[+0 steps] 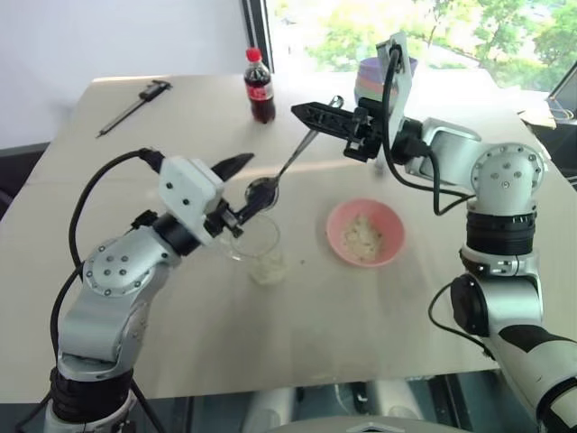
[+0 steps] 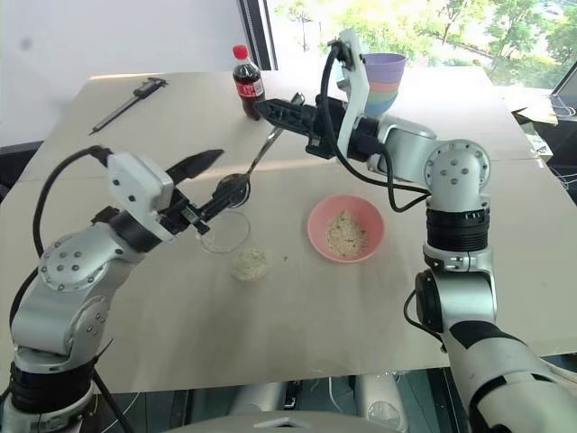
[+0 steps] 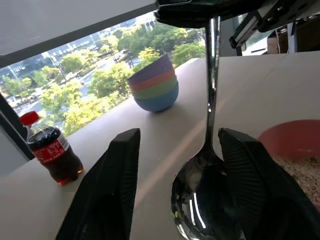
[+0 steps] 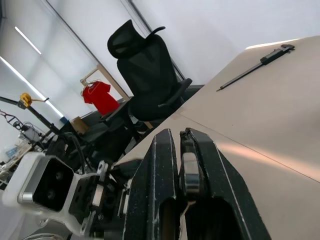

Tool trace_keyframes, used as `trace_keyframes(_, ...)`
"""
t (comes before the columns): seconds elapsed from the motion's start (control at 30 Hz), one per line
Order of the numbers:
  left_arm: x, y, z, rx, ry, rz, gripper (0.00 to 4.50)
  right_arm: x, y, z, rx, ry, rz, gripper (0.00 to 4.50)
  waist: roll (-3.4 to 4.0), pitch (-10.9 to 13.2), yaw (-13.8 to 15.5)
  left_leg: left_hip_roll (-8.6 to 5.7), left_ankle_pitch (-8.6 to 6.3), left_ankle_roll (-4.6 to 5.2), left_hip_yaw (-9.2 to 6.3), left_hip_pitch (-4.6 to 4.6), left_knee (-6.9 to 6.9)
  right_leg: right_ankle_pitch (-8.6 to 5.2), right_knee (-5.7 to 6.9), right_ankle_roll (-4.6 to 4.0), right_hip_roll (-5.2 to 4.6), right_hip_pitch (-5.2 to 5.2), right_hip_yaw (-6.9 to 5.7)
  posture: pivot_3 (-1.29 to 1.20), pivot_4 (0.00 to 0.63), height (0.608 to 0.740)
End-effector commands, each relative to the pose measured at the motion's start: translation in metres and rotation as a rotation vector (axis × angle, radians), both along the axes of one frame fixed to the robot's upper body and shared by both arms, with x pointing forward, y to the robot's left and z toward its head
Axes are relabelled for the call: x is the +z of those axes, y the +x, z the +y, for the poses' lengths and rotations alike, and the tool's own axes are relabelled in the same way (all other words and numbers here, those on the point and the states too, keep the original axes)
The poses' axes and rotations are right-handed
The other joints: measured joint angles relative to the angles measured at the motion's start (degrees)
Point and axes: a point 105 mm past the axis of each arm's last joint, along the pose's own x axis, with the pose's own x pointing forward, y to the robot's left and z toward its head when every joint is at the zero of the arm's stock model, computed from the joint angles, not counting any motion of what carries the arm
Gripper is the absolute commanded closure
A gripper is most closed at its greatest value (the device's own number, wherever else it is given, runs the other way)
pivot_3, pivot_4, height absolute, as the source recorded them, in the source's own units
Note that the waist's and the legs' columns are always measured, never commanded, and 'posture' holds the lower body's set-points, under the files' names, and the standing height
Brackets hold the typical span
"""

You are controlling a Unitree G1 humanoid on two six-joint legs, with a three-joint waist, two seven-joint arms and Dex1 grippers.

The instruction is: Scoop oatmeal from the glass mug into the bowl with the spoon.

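Beige table [image 1: 180, 325] beside a sunlit window. The pink bowl [image 1: 338, 248] holds oatmeal [image 1: 363, 236]; the glass mug [image 1: 255, 242] holds a little. Right gripper [image 1: 311, 115], fingers clamped on the spoon [image 1: 287, 167] handle. Left gripper [image 3: 175, 165] parted around the spoon's oval end. The right wrist view adds an office chair [image 4: 145, 80].

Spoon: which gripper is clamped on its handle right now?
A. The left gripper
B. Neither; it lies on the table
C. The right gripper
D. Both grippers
C. The right gripper is shut on the handle of the spoon, holding it in the air, while the left gripper has its fingers spread either side of the spoon's oval end over the mug.
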Motion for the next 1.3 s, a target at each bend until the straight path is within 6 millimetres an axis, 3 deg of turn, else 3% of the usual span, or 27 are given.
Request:
trace_keyframes(0.03,0.022,-0.016,0.028,0.162,-0.159,-0.080,2.21,0.023,0.005,-0.019,-0.058,0.076,-0.041,4.50,0.00,0.0,0.0,0.02,0.00,0.00,0.00,-0.01,0.01,0.00,-0.01,0.00,-0.04,0.00,0.01,0.00,0.150,0.740)
trace_keyframes(0.13,0.007,-0.030,0.059,0.307,-0.275,-0.022,2.21,0.029,0.015,-0.039,-0.122,0.137,0.002,4.50,0.00,0.0,0.0,0.02,0.00,0.00,0.06,-0.13,0.02,0.00,0.04,0.00,-0.12,-0.16,0.07,0.00,0.150,0.740)
trace_keyframes(0.23,-0.033,-0.048,0.073,0.382,-0.224,0.103,2.21,0.027,0.022,-0.056,-0.174,0.177,0.059,4.50,0.02,0.0,-0.1,0.03,0.00,0.00,0.16,-0.20,0.03,0.00,0.05,0.00,-0.12,-0.26,0.17,0.00,0.150,0.740)
trace_keyframes(0.43,-0.084,-0.070,0.066,0.333,-0.127,0.224,2.21,0.017,0.028,-0.081,-0.253,0.224,0.155,4.50,0.05,0.0,0.3,0.02,-0.01,0.02,0.11,-0.21,0.03,0.01,0.09,-0.02,-0.16,-0.23,0.08,0.00,0.150,0.740)
trace_keyframes(0.63,-0.110,-0.068,0.056,0.251,-0.047,0.235,2.21,0.002,0.023,-0.097,-0.319,0.222,0.200,4.50,0.08,0.0,0.1,-0.01,-0.14,0.28,0.15,0.08,0.04,0.00,0.18,-0.04,-0.18,0.04,0.10,0.00,0.150,0.740)
trace_keyframes(0.93,-0.118,-0.043,0.061,0.218,-0.025,0.205,2.21,-0.014,0.012,-0.117,-0.404,0.218,0.237,4.50,0.14,-0.1,0.0,0.05,-0.15,0.29,0.18,0.14,0.06,0.00,0.32,-0.03,-0.08,0.03,0.12,0.00,0.150,0.740)
trace_keyframes(1.3,-0.119,-0.020,0.052,0.111,-0.001,0.206,2.21,-0.016,0.010,-0.129,-0.472,0.230,0.250,4.50,0.14,-0.1,-0.1,0.08,-0.15,0.30,0.20,0.18,0.22,0.00,0.53,-0.03,0.05,0.04,0.16,0.00,0.150,0.740)
